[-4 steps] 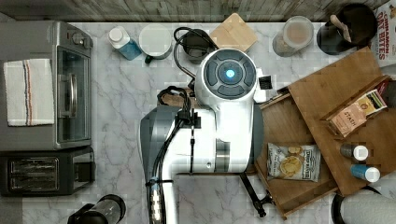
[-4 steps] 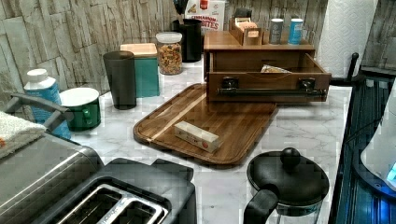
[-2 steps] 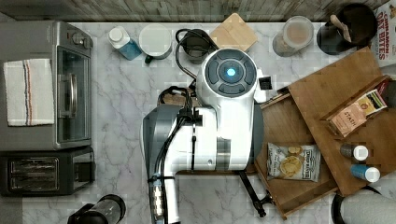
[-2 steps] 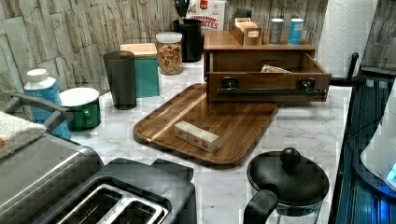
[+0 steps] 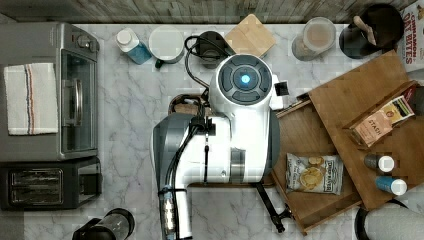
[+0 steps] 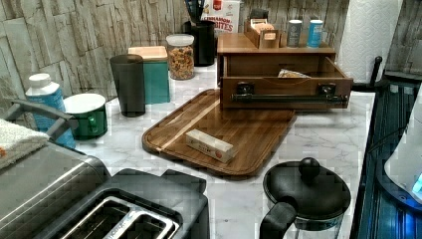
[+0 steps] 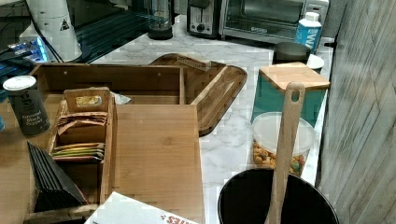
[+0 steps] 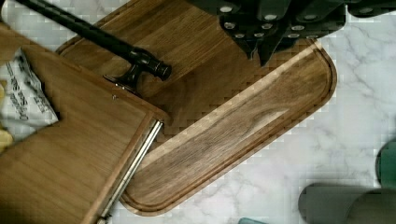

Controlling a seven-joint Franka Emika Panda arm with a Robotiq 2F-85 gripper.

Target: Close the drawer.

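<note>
1. Looking at the drawer point(image 6: 286, 92), we found it pulled well out of the wooden organiser point(image 5: 360, 95), its front and black bar handle point(image 6: 288, 98) hanging over the near end of the dark tray point(image 6: 239, 129).
2. The gripper point(image 8: 261, 49) hovered above that tray, near the handle's end but apart from it. It was clenched nearly shut.
3. Trouble we judged possible: a push landing at one end of the front could skew the drawer on its metal runner and jam it.
4. Another worry: the organiser sat loose on the marble counter, so a hard shove might slide the whole unit back instead of seating the drawer.
5. Inside the drawer lay a snack bag point(image 5: 314, 173). If it stood proud of the thin walls, it could catch under the organiser's top.
6. On that top, an open caddy point(image 7: 84, 126) held sachets, with two capped shakers point(image 6: 295, 33) beside it. A jolt could topple them.
7. The tray carried one small box point(image 6: 209, 146), lying flat.
8. Farther out, a clear jar point(image 6: 180, 56) held what looked like nuts.
</note>
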